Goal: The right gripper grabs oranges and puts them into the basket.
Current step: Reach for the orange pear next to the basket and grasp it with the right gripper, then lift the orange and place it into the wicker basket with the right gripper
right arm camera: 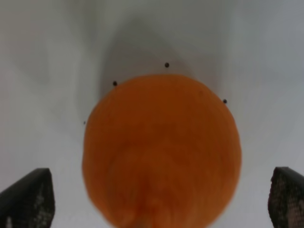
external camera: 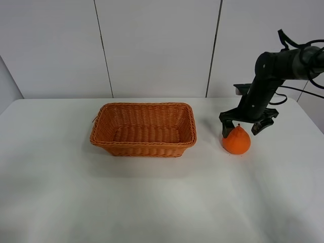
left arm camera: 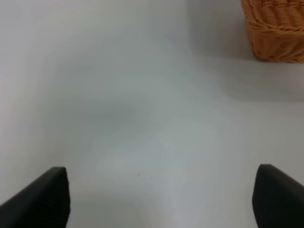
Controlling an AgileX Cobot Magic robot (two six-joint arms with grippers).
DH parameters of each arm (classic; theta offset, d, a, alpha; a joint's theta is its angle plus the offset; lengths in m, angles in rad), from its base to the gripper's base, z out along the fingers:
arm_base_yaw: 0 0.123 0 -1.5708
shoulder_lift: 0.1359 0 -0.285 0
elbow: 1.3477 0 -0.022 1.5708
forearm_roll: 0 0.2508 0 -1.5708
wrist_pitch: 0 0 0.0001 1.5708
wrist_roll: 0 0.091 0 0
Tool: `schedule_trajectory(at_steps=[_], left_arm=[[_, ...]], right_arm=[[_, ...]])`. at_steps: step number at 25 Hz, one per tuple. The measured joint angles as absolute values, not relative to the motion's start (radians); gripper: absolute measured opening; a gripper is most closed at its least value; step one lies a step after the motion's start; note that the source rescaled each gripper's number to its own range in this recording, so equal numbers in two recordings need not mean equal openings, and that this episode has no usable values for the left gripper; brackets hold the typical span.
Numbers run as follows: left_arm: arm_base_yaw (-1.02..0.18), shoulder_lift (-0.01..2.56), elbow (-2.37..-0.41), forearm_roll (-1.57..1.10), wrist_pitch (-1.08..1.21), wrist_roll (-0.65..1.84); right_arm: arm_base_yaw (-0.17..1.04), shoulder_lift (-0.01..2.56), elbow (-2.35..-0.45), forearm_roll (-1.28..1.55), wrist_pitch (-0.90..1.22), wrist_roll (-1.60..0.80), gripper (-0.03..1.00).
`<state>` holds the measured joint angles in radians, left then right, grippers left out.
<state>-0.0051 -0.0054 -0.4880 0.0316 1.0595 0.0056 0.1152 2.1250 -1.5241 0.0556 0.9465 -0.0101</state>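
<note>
exterior: right hand (external camera: 242, 130) spread over orange (external camera: 236, 141) | left wrist: basket (left arm camera: 278, 28) corner

No text, label, brand, number or sign can be read in any of the 3 views.
</note>
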Motion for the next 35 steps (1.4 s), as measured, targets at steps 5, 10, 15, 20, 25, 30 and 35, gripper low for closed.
schedule_trajectory(at_steps=[5, 10, 15, 20, 25, 30, 35], left_arm=[[-0.005, -0.005, -0.488, 0.032, 1.060, 0.006], [-0.005, -0.005, -0.488, 0.032, 1.060, 0.006], [-0.005, -0.005, -0.488, 0.032, 1.060, 0.006], [-0.005, -0.005, -0.488, 0.032, 1.060, 0.006], [-0.005, -0.005, -0.488, 0.032, 1.060, 0.006], [-0.005, -0.005, -0.488, 0.032, 1.060, 0.006], [-0.005, -0.005, -0.488, 0.032, 1.060, 0.006]], right_arm=[[0.115, 2.183, -1.524, 0.056, 0.910, -0.008, 1.00], [0.115, 2.200, -1.524, 0.056, 0.900, 0.000, 0.84], [0.115, 2.193, -1.528, 0.058, 0.903, 0.000, 0.04], [0.115, 2.162, -1.536, 0.059, 0.934, -0.016, 0.00], [0.115, 2.097, -1.620, 0.057, 1.043, -0.019, 0.00], [0.115, 2.044, -1.811, 0.057, 1.170, -0.020, 0.00], [0.115, 2.044, -1.937, 0.053, 1.216, -0.020, 0.00]])
